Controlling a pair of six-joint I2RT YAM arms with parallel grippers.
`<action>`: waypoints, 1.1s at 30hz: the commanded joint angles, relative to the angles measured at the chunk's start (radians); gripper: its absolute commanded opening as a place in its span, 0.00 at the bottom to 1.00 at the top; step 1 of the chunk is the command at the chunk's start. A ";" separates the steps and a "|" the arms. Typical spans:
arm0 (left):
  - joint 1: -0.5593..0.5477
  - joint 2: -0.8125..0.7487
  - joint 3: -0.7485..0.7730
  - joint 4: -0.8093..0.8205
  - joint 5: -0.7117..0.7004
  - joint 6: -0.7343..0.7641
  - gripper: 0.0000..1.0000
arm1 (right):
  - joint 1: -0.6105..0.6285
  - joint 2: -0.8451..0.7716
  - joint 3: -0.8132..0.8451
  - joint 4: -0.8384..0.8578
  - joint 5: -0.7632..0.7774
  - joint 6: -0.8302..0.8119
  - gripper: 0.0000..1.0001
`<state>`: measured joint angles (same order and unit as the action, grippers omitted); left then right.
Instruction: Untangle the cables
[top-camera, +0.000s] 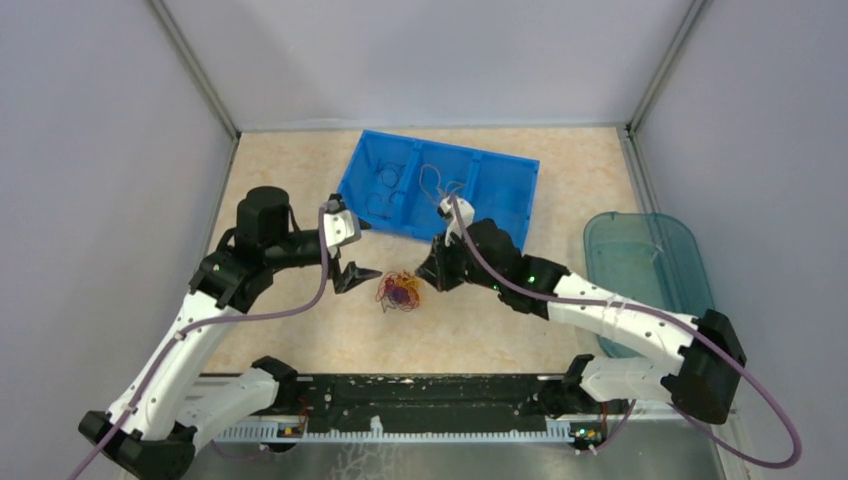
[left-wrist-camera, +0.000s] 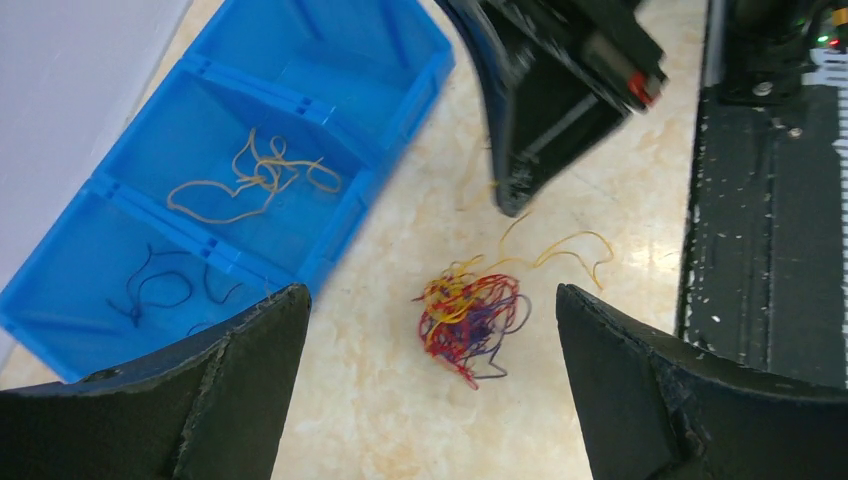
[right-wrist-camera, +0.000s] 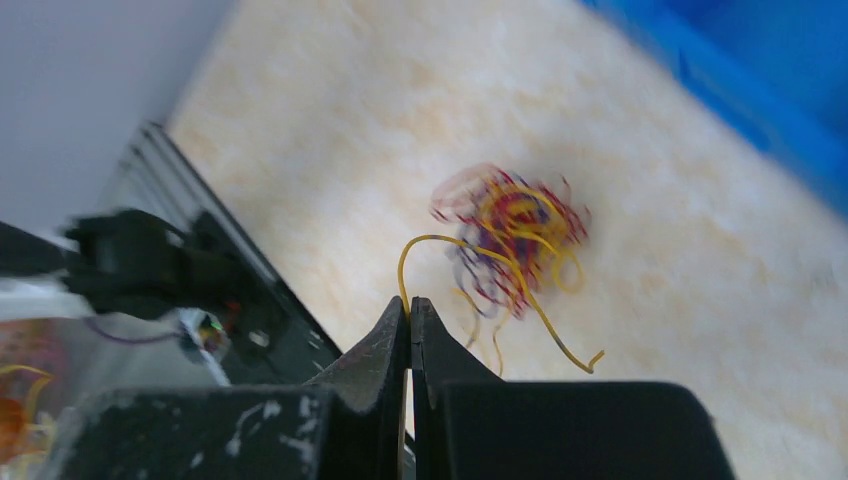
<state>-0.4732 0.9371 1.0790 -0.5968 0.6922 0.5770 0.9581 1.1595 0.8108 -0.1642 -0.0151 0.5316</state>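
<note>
The cables (left-wrist-camera: 470, 320): one yellow strand (right-wrist-camera: 440, 240) is clamped in the right gripper (right-wrist-camera: 410, 305), and the clump is seen on the table (top-camera: 480, 330) just beyond. The left gripper (left-wrist-camera: 430, 295) is held apart over it. Pulled unanchored, the whole knot may be dragged along.

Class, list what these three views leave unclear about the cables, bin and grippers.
Top view: the tangle of cables is too small to count strands.
Right wrist view: motion blur smears the tangle; the end of the yellow strand hides inside the shut right gripper.
Left wrist view: the right gripper is blurred; the top edge crops the far compartment of the blue bin.
</note>
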 joint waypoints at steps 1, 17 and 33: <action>0.002 -0.072 -0.071 0.102 0.119 -0.073 0.97 | -0.004 -0.037 0.201 0.061 -0.115 -0.059 0.00; 0.001 -0.101 -0.154 0.278 0.108 -0.236 0.95 | -0.004 0.010 0.312 0.394 -0.327 0.021 0.00; 0.002 -0.060 -0.170 0.454 0.110 -0.369 0.68 | -0.002 -0.026 0.278 0.533 -0.419 0.073 0.00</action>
<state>-0.4732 0.8711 0.8982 -0.2310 0.8055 0.2611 0.9573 1.1713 1.0805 0.2771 -0.4088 0.5896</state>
